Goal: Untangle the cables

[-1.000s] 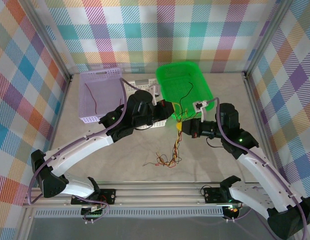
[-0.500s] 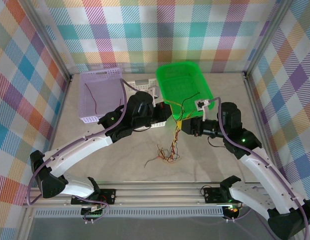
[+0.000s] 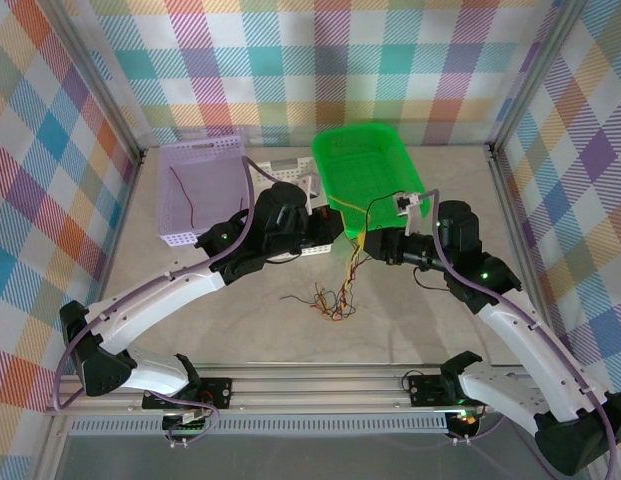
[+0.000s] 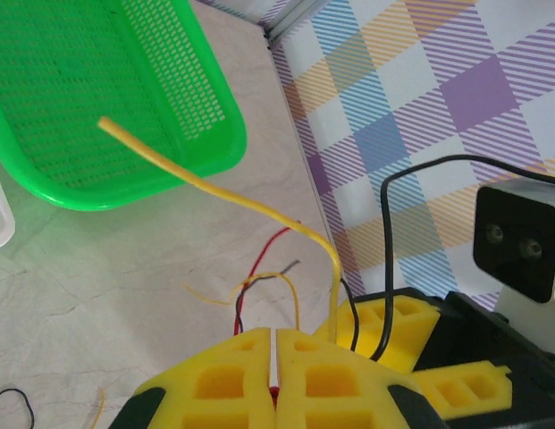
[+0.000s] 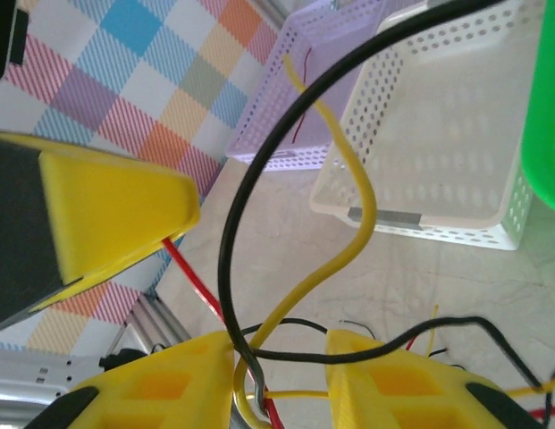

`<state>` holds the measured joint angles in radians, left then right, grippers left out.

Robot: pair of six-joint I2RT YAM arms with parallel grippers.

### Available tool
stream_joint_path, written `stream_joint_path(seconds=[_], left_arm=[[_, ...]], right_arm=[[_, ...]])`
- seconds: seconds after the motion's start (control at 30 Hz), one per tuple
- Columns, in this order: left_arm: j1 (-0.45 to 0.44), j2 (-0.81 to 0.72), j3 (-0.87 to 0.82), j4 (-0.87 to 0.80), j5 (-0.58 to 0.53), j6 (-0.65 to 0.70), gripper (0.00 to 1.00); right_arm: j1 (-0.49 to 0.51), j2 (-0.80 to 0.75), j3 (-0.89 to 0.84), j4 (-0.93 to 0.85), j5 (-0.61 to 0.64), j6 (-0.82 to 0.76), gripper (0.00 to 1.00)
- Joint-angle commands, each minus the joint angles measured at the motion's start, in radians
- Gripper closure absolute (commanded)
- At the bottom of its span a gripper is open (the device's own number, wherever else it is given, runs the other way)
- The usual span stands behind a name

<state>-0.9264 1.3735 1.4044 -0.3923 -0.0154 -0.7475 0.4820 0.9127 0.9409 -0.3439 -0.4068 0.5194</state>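
Observation:
The cables (image 3: 336, 298), thin red, black and yellow wires, hang in a knot from both grippers down to the table. My left gripper (image 3: 342, 236) is shut on a red cable (image 4: 256, 268), which enters between its yellow pads (image 4: 232, 375). A stiff yellow cable (image 4: 214, 188) arches toward the green basket (image 4: 214, 152). My right gripper (image 5: 279, 375) stands open right beside the left one. A black cable (image 5: 231, 206), a yellow cable (image 5: 357, 197) and a red cable (image 5: 192, 273) loop through its gap. The left gripper's finger (image 5: 116, 214) shows beside it.
The green basket (image 3: 335, 200) stands at the back centre with a black wire (image 3: 385, 193) over its rim. A lilac basket (image 3: 200, 150) at the back left holds one thin wire (image 3: 180, 195). A white basket (image 3: 287, 163) lies between them, partly under the left arm.
My right gripper has moved a little toward the back with the bundle. The loose ends on the table have been drawn up and to the left.

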Motion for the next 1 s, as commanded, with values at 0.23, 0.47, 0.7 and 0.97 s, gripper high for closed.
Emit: stream_joint_path(seconds=[0.23,0.47,0.7,0.97], left_arm=[[-0.011,0.009,0.037,-0.018,0.042,0.029,1.0],[-0.012,0.012,0.039,-0.026,0.051,0.033,1.0],[-0.013,-0.017,0.064,-0.087,-0.001,0.069,1.0],[0.052,-0.144,0.138,-0.29,-0.106,0.176,1.0]], right_arm=[[0.006,-0.009,-0.001,0.132,0.08,0.093,0.74],[0.006,0.01,-0.001,0.16,0.06,0.116,0.8],[0.006,-0.014,0.01,0.063,0.186,0.09,1.0],[-0.058,-0.052,0.001,-0.159,0.52,0.078,1.0]])
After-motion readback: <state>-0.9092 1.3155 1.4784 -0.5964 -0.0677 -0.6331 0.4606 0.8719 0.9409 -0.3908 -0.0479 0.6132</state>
